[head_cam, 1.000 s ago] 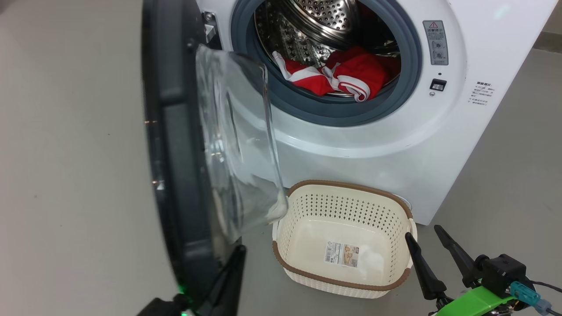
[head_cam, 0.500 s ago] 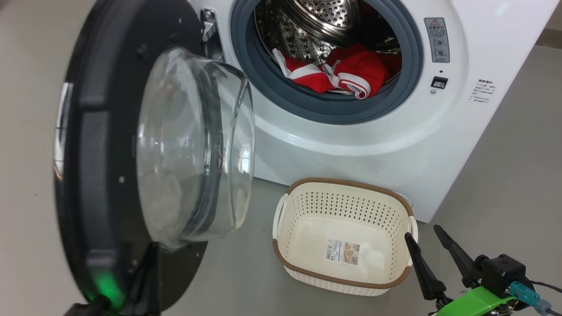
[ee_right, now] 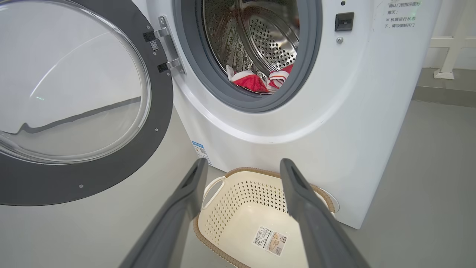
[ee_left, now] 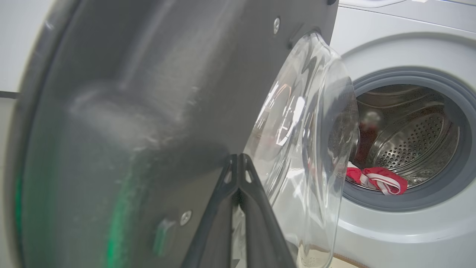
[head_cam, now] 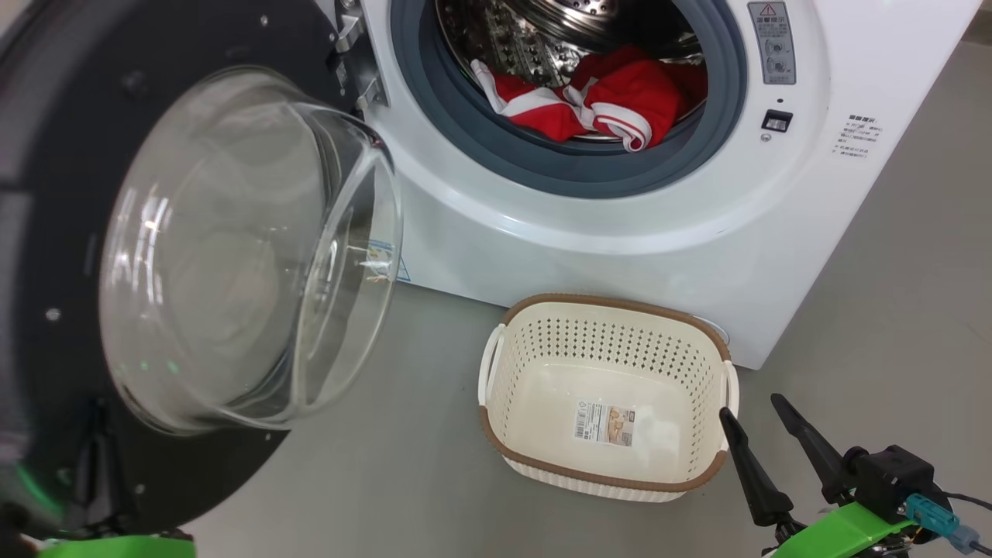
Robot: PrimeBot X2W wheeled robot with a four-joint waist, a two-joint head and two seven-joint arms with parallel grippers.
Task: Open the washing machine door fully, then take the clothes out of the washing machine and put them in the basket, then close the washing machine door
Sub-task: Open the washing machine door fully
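Note:
The washing machine stands ahead with its mouth uncovered. The washing machine door hangs swung wide to the left, its glass bowl bulging toward me. Red and white clothes lie in the steel drum. On the floor in front of the machine sits the basket, holding nothing but its paper label. My left gripper is shut, its tips against the door's dark inner face beside the bowl. My right gripper stands open just right of the basket, nothing between its fingers.
Grey floor lies open to the right of the machine and in front of the basket. The wide door takes up the left side. A white rail post stands far right behind the machine.
The door has swung from edge-on to wide open toward the left, with my shut left gripper following it. The right gripper has stayed put; the camera shifted slightly.

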